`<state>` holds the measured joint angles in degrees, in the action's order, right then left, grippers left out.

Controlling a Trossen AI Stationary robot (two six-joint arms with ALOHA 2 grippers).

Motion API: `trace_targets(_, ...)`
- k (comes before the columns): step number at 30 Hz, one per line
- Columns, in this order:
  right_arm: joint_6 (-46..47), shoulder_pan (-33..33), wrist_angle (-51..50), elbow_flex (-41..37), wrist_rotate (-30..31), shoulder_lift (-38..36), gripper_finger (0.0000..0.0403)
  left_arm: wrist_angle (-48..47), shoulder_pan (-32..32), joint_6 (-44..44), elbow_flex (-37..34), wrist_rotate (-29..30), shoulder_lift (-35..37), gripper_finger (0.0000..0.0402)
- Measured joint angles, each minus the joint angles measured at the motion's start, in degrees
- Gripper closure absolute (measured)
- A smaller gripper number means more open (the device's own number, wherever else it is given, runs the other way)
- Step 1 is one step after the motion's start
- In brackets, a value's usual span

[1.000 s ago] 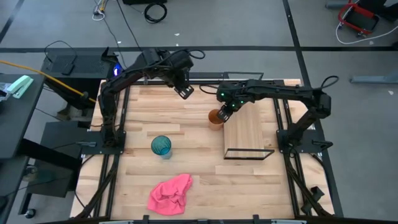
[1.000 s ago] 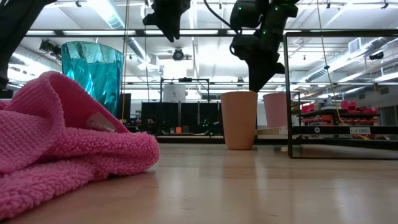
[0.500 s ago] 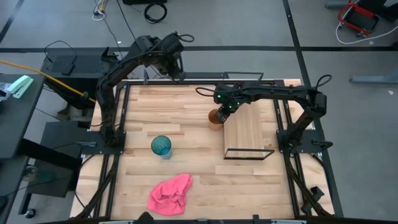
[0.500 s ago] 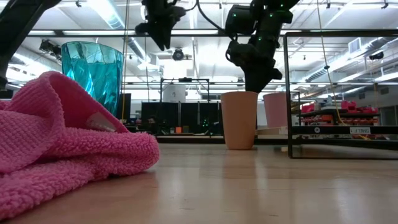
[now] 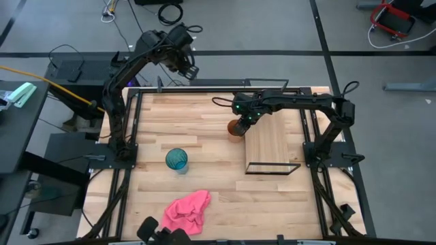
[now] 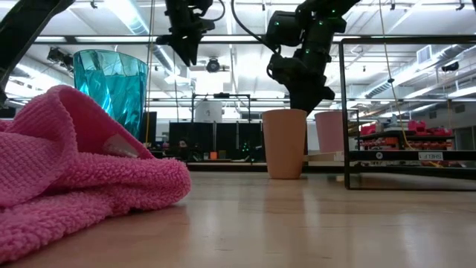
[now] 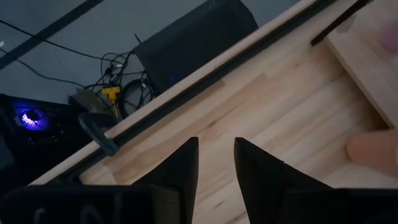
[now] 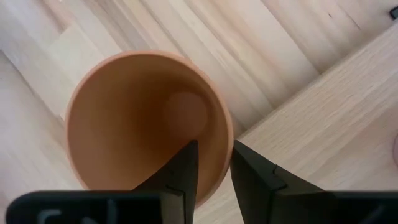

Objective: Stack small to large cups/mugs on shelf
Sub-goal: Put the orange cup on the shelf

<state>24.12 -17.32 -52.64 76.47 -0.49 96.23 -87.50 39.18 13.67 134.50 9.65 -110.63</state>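
Straddling the orange cup's (image 8: pixel 146 118) rim, right tool (image 8: pixel 211 163) fingers.

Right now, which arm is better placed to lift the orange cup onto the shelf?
Right. The right gripper straddles the orange cup's rim beside the shelf; the left gripper is raised past the table's far edge.

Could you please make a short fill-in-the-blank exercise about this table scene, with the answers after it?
1. The right gripper straddles the rim of the ____ cup.
2. The teal cup stands on the ____, not on the shelf.
3. Near the table's front edge lies a pink ____.

Answers: orange; tabletop; cloth
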Motion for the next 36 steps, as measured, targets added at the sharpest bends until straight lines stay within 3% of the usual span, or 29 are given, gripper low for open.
trace_targets(6,0.37,-0.03,0.07,0.00,0.00,0.07,0.0322,1.03,-0.02,0.02,0.00,-0.02,0.00,0.0296)
trace_targets(15,1.31,-0.16,0.35,0.00,-0.09,0.09,0.0391,1.40,-0.15,0.24,0.00,-0.02,-0.02,0.0302)
trace_targets(24,0.33,-0.11,-0.47,0.97,-0.15,-0.42,0.0397,1.94,-0.61,0.28,0.00,-0.02,-0.02,0.0311)
trace_targets(32,-4.21,-0.11,-17.81,17.84,0.10,-1.11,0.0400,1.90,-0.84,0.63,0.00,-0.03,-0.02,0.0322)
trace_targets(36,-6.89,-0.82,-31.61,28.35,4.67,-1.17,0.0400,1.90,-0.85,0.61,0.00,-0.04,-0.02,0.0324)
